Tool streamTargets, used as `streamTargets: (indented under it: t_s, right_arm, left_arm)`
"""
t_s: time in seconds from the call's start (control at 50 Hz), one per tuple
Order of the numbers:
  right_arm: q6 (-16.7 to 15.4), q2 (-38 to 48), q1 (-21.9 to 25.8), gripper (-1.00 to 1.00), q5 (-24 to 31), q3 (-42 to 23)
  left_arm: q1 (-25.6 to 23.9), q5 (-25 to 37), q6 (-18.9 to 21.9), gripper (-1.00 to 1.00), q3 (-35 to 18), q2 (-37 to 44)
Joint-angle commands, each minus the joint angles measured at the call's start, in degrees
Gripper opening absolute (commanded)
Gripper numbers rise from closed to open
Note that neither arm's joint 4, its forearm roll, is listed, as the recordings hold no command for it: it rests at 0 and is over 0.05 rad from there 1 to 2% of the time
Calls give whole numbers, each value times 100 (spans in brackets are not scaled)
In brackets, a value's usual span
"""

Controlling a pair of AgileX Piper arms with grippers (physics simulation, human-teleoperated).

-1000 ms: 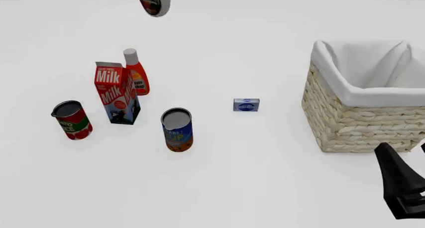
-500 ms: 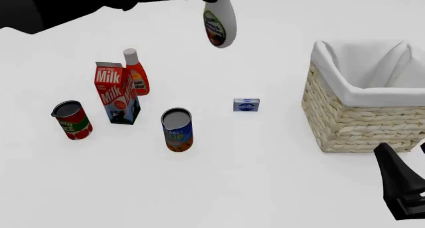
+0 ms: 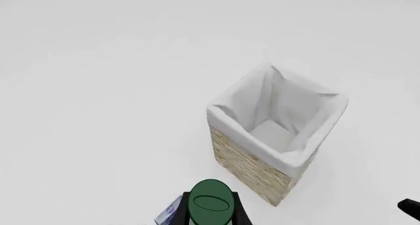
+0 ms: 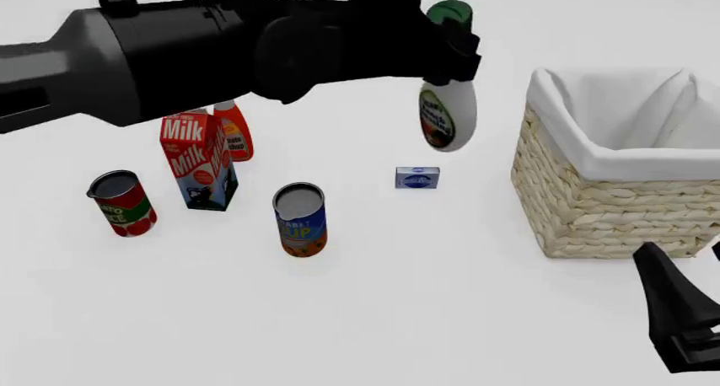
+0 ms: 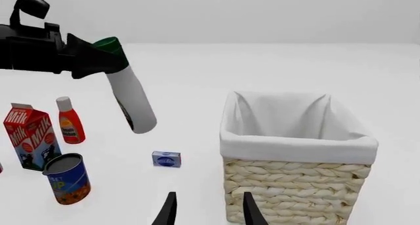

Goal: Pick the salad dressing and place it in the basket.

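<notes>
The salad dressing (image 4: 448, 114), a white bottle with a green cap, hangs tilted in the air just left of the basket (image 4: 608, 213), well above the table. My left gripper (image 4: 450, 47) is shut on its neck under the cap. From the right wrist view the salad dressing (image 5: 133, 101) hangs left of and above the basket (image 5: 295, 198). In the left wrist view the green cap of the salad dressing (image 3: 211, 208) sits between the fingers, with the open, white-lined basket (image 3: 249, 166) beyond it. My right gripper (image 4: 684, 260) stands open and empty in front of the basket.
A milk carton (image 4: 199, 163), an orange-red bottle (image 4: 232, 126), a red can (image 4: 121, 202) and a blue-and-orange can (image 4: 300, 220) stand at the left. A small blue box (image 4: 417, 178) lies below the hanging bottle. My left arm spans the upper left of the front view.
My left arm has carried the salad dressing rightward and lower, from the top of the front view to just left of the basket. The right arm has not moved.
</notes>
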Motion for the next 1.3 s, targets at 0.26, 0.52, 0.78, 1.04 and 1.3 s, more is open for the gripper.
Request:
streamTargets:
  t_s: [0.26, 0.52, 0.78, 1.04, 1.3]
  right_arm:
    - [-448, 122, 393, 100, 288, -289]
    - [-922, 1485, 1013, 100, 57, -1071]
    - [-1048, 2704, 1466, 100, -228, -1770]
    - [-1279, 3421, 1734, 100, -750, -1972]
    - [-1391, 3750, 1831, 100, -1044, -2075]
  left_arm:
    - [-275, -158, 172, -100, 214, 9]
    - [-331, -134, 200, -100, 217, -34]
    - [-473, -142, 197, -100, 281, -82]
    - [-565, -70, 197, -100, 264, -125]
    - [-616, -31, 202, -100, 247, -164]
